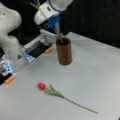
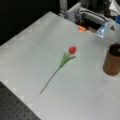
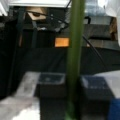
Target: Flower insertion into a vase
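Pinching a thin green flower stem (image 1: 51, 26) in the white-and-blue claw (image 1: 55, 28), held at a slant w/ leaves up top, prob. so the lower end drops into the plain dark brown cylindrical vase (image 1: 64, 51). Stem tip already at or just inside the vase mouth; can't tell how deep. Vase upright on the pale grey bench (image 1: 95, 75), below and to one side of the claw. Stem (image 3: 75, 60) filling the wrist view centre, pads either side. Second flower, a red tulip w/ long green stem (image 1: 53, 92), lying flat on bench, well apart from vase, untouched.
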Available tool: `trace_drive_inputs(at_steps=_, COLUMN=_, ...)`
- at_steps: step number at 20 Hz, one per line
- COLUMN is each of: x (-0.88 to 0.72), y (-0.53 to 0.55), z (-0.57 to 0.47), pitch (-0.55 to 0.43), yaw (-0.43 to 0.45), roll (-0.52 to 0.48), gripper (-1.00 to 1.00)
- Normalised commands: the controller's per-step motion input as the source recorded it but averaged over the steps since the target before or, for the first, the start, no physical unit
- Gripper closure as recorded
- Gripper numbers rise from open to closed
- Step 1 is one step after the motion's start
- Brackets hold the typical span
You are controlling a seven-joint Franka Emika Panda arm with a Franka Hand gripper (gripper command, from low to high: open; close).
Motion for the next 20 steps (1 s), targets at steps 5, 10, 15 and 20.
trace_drive_inputs(at_steps=5, x=0.40, y=0.08, z=-0.16, pitch=0.116, yaw=-0.011, roll=-0.161, gripper=1.00)
trace_drive_inputs(at_steps=10, x=0.41, y=0.08, z=-0.23, pitch=0.039, yaw=0.000, roll=-0.159, gripper=1.00)
trace_drive_inputs(at_steps=15, x=0.37, y=0.02, z=-0.18, pitch=0.038, yaw=0.035, roll=-0.184, gripper=1.00)
trace_drive_inputs(at_steps=20, x=0.34, y=-0.04, z=-0.11, pitch=0.014, yaw=0.046, roll=-0.176, gripper=1.00)
